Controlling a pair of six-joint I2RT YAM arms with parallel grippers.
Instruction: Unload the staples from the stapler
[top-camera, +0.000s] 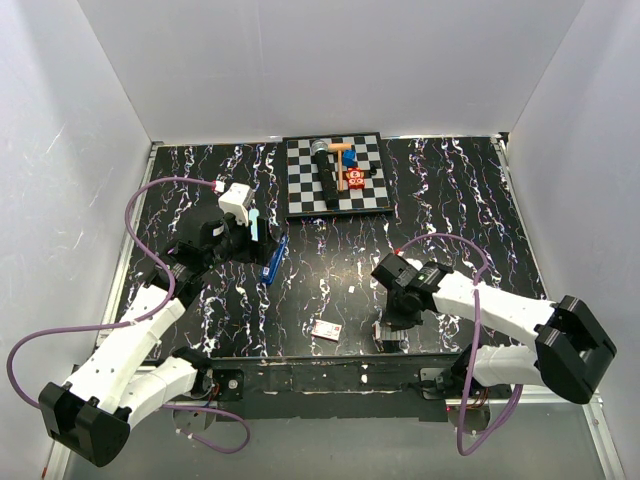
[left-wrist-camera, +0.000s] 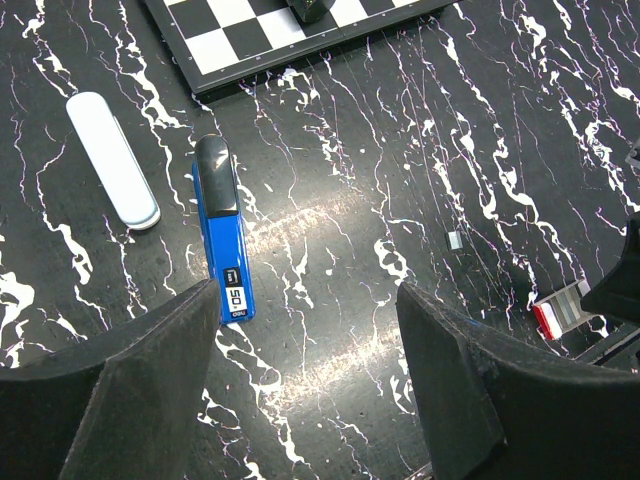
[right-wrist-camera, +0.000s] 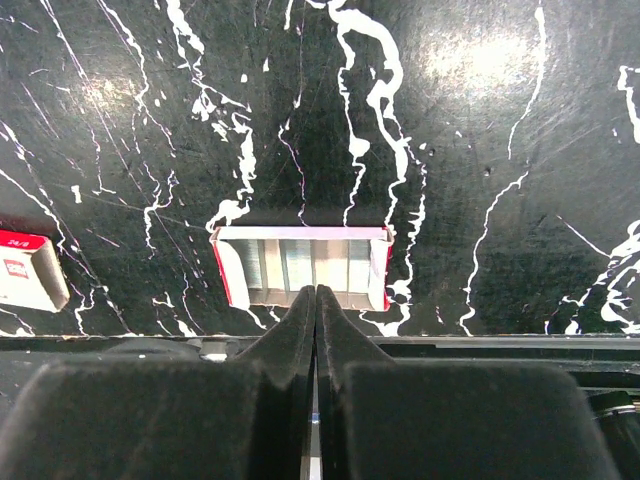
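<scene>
The dark-blue stapler (top-camera: 275, 258) lies flat on the black marbled table, left of centre. In the left wrist view the stapler (left-wrist-camera: 222, 240) is closed, its black end pointing away. My left gripper (top-camera: 246, 236) hangs just left of and above it, open and empty (left-wrist-camera: 310, 400); the stapler's near end lies by the left finger (left-wrist-camera: 130, 390). My right gripper (top-camera: 390, 322) is shut (right-wrist-camera: 316, 295), tips at the near rim of an open staple box (right-wrist-camera: 300, 265) holding staple strips. Nothing shows between its tips.
A pale-blue oblong piece (left-wrist-camera: 112, 158) lies left of the stapler. A red-and-white box sleeve (top-camera: 328, 330) lies near the front edge, also in the right wrist view (right-wrist-camera: 25, 270). A small staple strip (left-wrist-camera: 454, 239) lies loose. A chessboard (top-camera: 300, 205) with small objects sits at the back.
</scene>
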